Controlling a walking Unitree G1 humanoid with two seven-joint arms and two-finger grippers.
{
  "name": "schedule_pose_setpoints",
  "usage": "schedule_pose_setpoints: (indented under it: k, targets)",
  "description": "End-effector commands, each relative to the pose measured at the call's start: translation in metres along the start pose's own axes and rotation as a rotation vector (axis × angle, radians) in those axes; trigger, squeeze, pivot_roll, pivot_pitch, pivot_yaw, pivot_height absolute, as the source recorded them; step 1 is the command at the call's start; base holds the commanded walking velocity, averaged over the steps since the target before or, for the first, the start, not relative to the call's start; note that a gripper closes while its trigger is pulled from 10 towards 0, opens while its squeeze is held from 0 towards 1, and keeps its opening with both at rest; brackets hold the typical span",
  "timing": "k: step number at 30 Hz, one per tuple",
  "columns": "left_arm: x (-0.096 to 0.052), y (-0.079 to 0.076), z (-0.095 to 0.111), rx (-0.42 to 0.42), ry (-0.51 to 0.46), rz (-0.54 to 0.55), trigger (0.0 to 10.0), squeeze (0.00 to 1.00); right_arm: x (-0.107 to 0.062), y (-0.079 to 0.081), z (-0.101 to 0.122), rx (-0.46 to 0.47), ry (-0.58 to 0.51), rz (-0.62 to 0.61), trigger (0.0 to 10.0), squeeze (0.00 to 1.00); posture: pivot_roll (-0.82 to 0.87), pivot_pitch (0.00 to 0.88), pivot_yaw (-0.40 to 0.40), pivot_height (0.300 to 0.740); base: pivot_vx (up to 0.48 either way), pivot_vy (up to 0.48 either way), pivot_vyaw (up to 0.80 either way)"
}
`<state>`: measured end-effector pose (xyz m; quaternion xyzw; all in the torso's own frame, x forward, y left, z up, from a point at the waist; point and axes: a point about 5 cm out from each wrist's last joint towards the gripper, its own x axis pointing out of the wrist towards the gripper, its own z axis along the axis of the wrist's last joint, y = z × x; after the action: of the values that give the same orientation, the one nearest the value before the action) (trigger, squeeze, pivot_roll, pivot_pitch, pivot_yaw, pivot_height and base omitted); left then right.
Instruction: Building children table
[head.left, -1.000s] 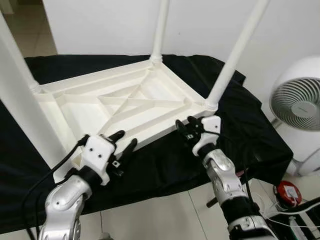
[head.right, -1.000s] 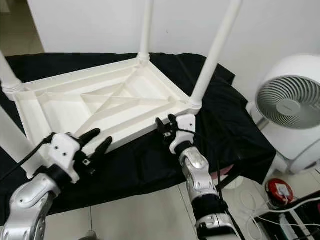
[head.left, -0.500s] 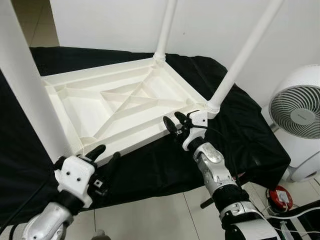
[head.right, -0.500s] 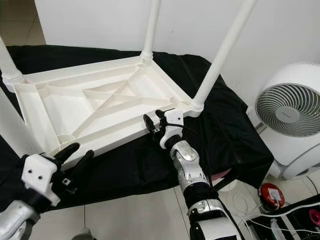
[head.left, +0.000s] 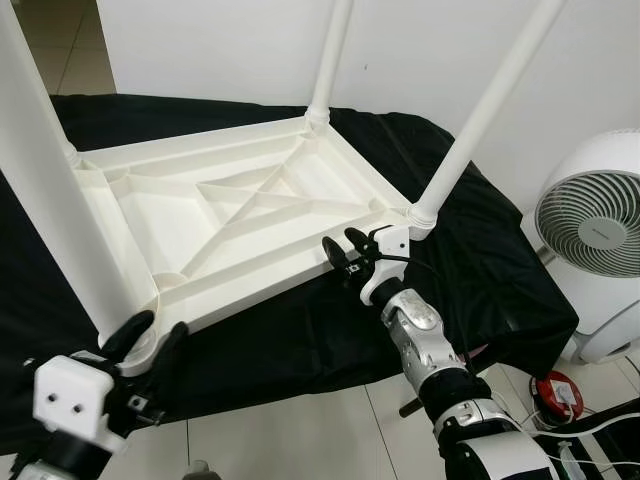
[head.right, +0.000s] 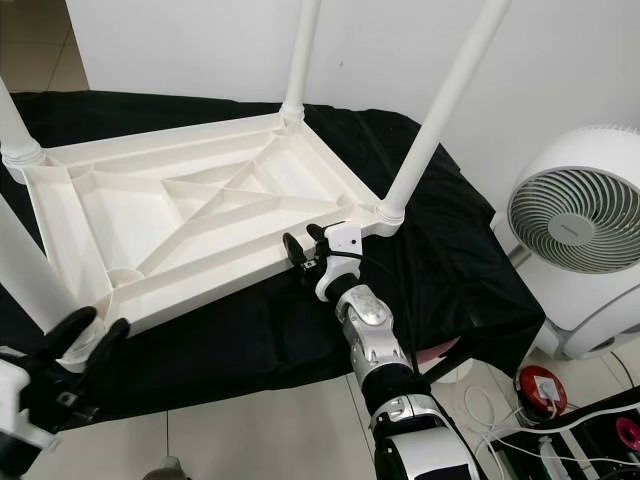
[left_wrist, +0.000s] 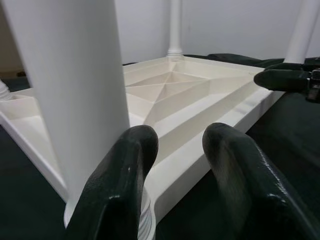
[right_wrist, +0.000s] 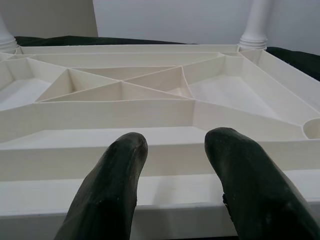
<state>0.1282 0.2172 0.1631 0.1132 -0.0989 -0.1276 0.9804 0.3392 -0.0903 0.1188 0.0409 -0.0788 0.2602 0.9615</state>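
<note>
Both tools gape: right tool (head.left: 345, 255) at upturned table's (head.left: 240, 215) rim, left tool (head.left: 150, 340) seemingly near its corner leg (head.left: 50, 200).

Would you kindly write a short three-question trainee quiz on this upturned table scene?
1. True or false: the white plastic children's table lies upside down on the black cloth.
2. Which gripper is at the table's long near edge? A) left gripper B) right gripper
3. Fill in: the white round appliance standing on the floor to the robot's right is a ____.

Key: 1 true; 2 B, its fingers open at the rim, while the left gripper sits by the near corner leg; 3 fan.
</note>
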Motion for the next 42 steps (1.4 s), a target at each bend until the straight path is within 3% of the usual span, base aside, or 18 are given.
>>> schedule_pose_setpoints:
  k: [1, 5, 10, 12, 15, 18, 20, 24, 25, 27, 28, 29, 30, 32, 33, 38, 42]
  targets:
    - [-0.015, 0.012, -0.006, 0.010, 0.030, 0.040, 10.0, 0.00, -0.004, -0.007, -0.003, -0.008, 0.008, -0.016, 10.0, 0.00, 0.33, 0.031, -0.160, 0.740, 0.000, 0.000, 0.00]
    - [-0.023, 0.017, -0.009, 0.023, 0.055, 0.051, 10.0, 0.00, -0.005, -0.008, -0.004, -0.011, 0.012, -0.019, 10.0, 0.00, 0.33, 0.031, -0.160, 0.740, 0.000, 0.000, 0.00]
    - [-0.048, 0.044, -0.022, 0.060, 0.136, 0.105, 10.0, 0.00, -0.007, -0.010, -0.005, -0.014, 0.012, -0.023, 10.0, 0.00, 0.32, 0.032, -0.158, 0.740, 0.000, 0.000, 0.00]
    - [-0.048, 0.044, -0.022, 0.060, 0.136, 0.105, 10.0, 0.00, -0.007, -0.010, -0.005, -0.014, 0.012, -0.023, 10.0, 0.00, 0.32, 0.032, -0.158, 0.740, 0.000, 0.000, 0.00]
    - [-0.046, 0.056, -0.031, 0.074, 0.144, 0.140, 10.0, 0.00, -0.007, -0.009, -0.005, -0.013, 0.010, -0.025, 10.0, 0.00, 0.30, 0.032, -0.153, 0.740, 0.000, 0.000, 0.00]
    - [-0.039, 0.064, -0.035, 0.088, 0.131, 0.158, 10.0, 0.00, -0.007, -0.008, -0.006, -0.012, 0.007, -0.027, 10.0, 0.00, 0.29, 0.029, -0.146, 0.740, 0.000, 0.000, 0.00]
    - [-0.016, 0.083, -0.040, 0.104, 0.098, 0.195, 10.0, 0.00, -0.009, -0.007, -0.007, -0.006, 0.000, -0.037, 10.0, 0.00, 0.28, 0.028, -0.133, 0.740, 0.000, 0.000, 0.00]
    - [-0.001, 0.090, -0.038, 0.118, 0.060, 0.194, 10.0, 0.00, -0.011, -0.007, -0.008, -0.002, -0.002, -0.043, 10.0, 0.00, 0.27, 0.029, -0.128, 0.740, 0.000, 0.000, 0.00]
    - [0.009, 0.094, -0.037, 0.129, 0.037, 0.192, 10.0, 0.00, -0.011, -0.007, -0.009, 0.000, -0.002, -0.046, 10.0, 0.00, 0.26, 0.027, -0.123, 0.740, 0.000, 0.000, 0.00]
    - [0.009, 0.094, -0.037, 0.129, 0.037, 0.192, 10.0, 0.00, -0.011, -0.007, -0.009, 0.000, -0.002, -0.046, 10.0, 0.00, 0.26, 0.027, -0.123, 0.740, 0.000, 0.000, 0.00]
    - [0.020, 0.096, -0.035, 0.121, 0.006, 0.192, 10.0, 0.00, -0.012, -0.006, -0.009, 0.003, -0.002, -0.049, 10.0, 0.00, 0.25, 0.027, -0.115, 0.740, 0.000, 0.000, 0.00]
    - [0.020, 0.096, -0.035, 0.121, 0.006, 0.192, 10.0, 0.00, -0.012, -0.006, -0.009, 0.003, -0.002, -0.049, 10.0, 0.00, 0.25, 0.027, -0.115, 0.740, 0.000, 0.000, 0.00]
    - [0.044, 0.095, -0.032, 0.112, -0.056, 0.158, 10.0, 0.00, -0.016, -0.005, -0.012, 0.008, -0.001, -0.061, 10.0, 0.00, 0.23, 0.027, -0.103, 0.740, 0.000, 0.000, 0.00]
    - [0.044, 0.095, -0.032, 0.112, -0.056, 0.158, 10.0, 0.00, -0.016, -0.005, -0.012, 0.008, -0.001, -0.061, 10.0, 0.00, 0.23, 0.027, -0.103, 0.740, 0.000, 0.000, 0.00]
    - [0.058, 0.088, -0.031, 0.098, -0.090, 0.122, 10.0, 0.00, -0.021, -0.006, -0.014, 0.011, 0.004, -0.081, 10.0, 0.00, 0.21, 0.028, -0.095, 0.740, 0.000, 0.000, 0.00]
    - [0.067, 0.080, -0.031, 0.078, -0.116, 0.084, 10.0, 0.00, -0.025, -0.008, -0.016, 0.009, 0.014, -0.106, 10.0, 0.00, 0.20, 0.030, -0.090, 0.740, 0.000, 0.000, 0.00]
    - [0.079, 0.064, -0.029, 0.040, -0.154, 0.037, 10.0, 0.00, -0.029, -0.014, -0.021, -0.010, 0.053, -0.183, 10.0, 0.00, 0.19, 0.038, -0.083, 0.740, 0.000, 0.000, 0.00]
